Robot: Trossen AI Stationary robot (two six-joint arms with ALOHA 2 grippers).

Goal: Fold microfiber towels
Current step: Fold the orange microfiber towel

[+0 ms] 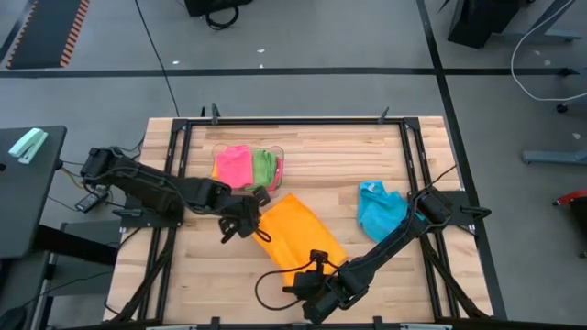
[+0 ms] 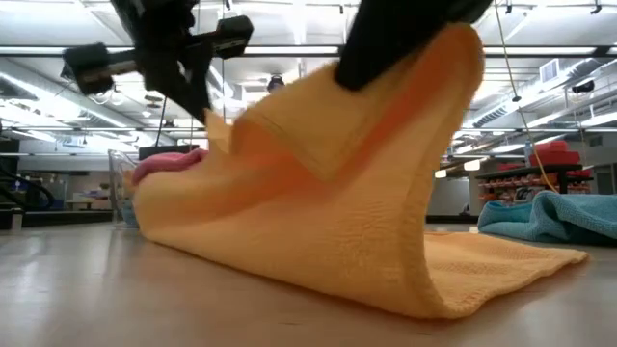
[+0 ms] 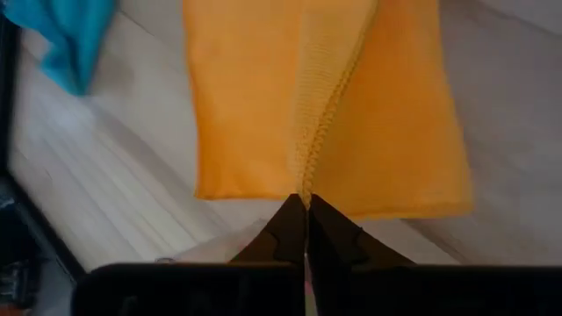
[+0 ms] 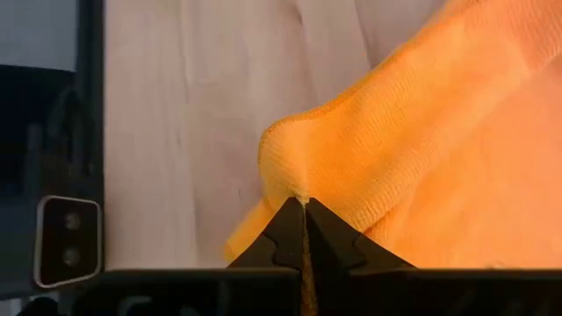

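From above, the soft orange-yellow square microfiber towel [image 1: 298, 234] lies mid-table, the left gripper [image 1: 240, 223] pinching its one corner and the right gripper [image 1: 316, 291] the neighbouring one. At table height the cloth [image 2: 337, 231] hangs lifted in an arch between both jaws. In the left wrist picture closed fingertips [image 3: 290, 233] nip a hem; the right wrist's fingertips [image 4: 290, 230] clamp a bunched edge, cloth spreading beyond
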